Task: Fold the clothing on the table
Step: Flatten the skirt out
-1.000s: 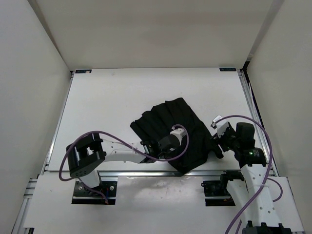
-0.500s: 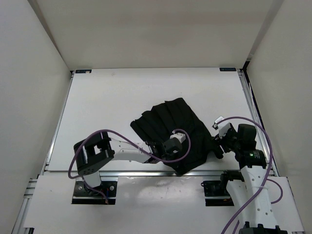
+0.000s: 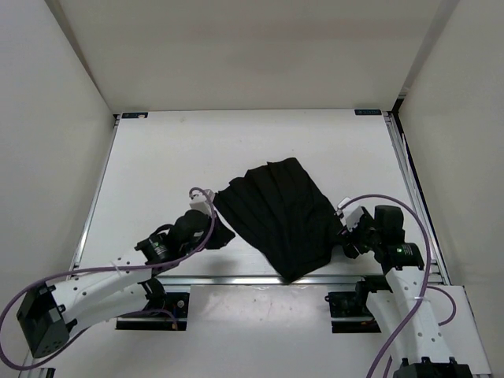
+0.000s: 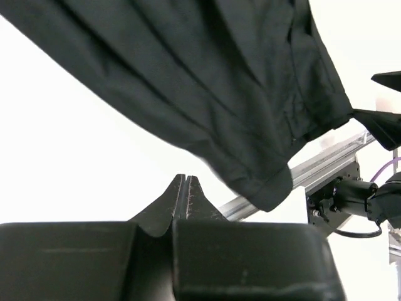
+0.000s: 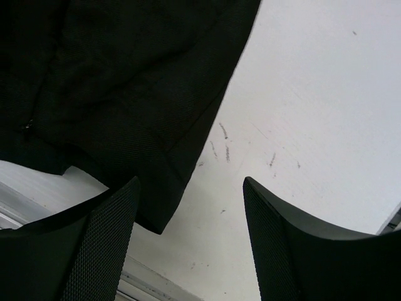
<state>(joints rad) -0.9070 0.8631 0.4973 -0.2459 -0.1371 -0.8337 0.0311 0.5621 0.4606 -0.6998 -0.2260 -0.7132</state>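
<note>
The left gripper has its fingers pressed together. In the left wrist view the two tips meet in one thin point over the bare white tabletop, and I see no cloth between them. In the top view this gripper is at the 8 o'clock edge of the clothing, just beside it or touching it; I cannot tell which. From the wrist, the clothing spreads from 10 o'clock down to 4 o'clock, and its hem ends near the metal rail.

The right gripper has its fingers apart. In the right wrist view the gripper is over the tabletop and clamps nothing. A corner of the clothing comes down at 7 o'clock, just beside the left-hand finger. The other finger has only the scratched white surface near it. In the top view this gripper is at the 4 o'clock edge of the clothing.

The clothing lies flat on the tabletop, right of the middle, toward 5 o'clock. Its pleats run from 12 to 6 o'clock. Its lowest corner reaches the near rail at 6 o'clock.
</note>
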